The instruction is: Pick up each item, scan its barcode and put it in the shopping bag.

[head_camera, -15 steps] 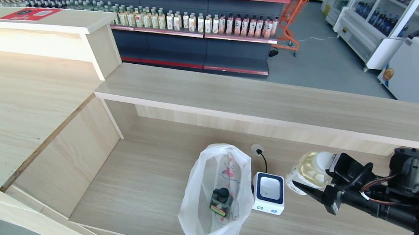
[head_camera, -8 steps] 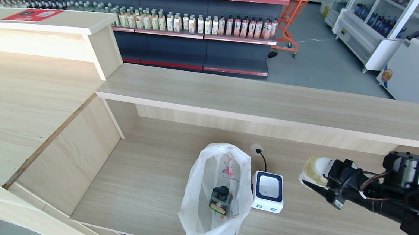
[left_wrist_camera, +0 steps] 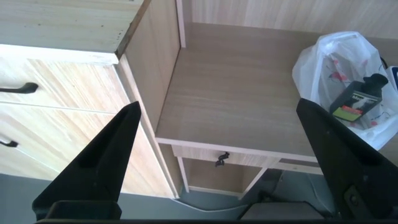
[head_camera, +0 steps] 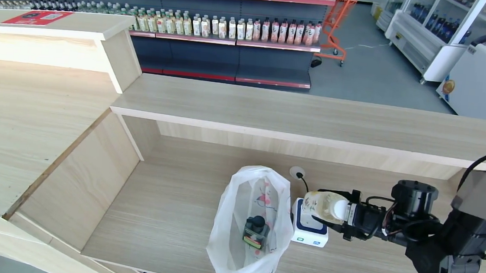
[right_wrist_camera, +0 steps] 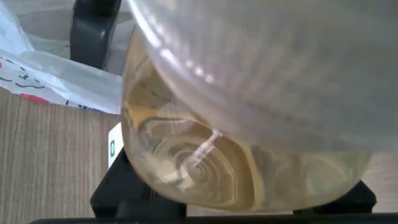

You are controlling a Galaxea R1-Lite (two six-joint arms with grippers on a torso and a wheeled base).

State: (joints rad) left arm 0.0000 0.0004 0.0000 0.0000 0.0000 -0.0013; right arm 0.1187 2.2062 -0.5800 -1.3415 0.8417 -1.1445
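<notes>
The right gripper (head_camera: pixel 333 209) has its black fingers clamped on a pale yellow translucent plastic bottle (head_camera: pixel 318 203) with a white cap, holding it on its side just above the small white box-shaped scanner (head_camera: pixel 310 235) with a dark blue-framed window. The scanner stands on the light wooden counter (head_camera: pixel 167 217), touching or just beside the white translucent plastic shopping bag (head_camera: pixel 228 213), which stands open with a small dark bottle (head_camera: pixel 256 232) with a red and green label inside. A thin black cable (head_camera: pixel 305 183) runs from behind the scanner. The left gripper (left_wrist_camera: pixel 217 106) hangs over the counter's front edge, its fingers spread wide and holding nothing, apart from the shopping bag.
</notes>
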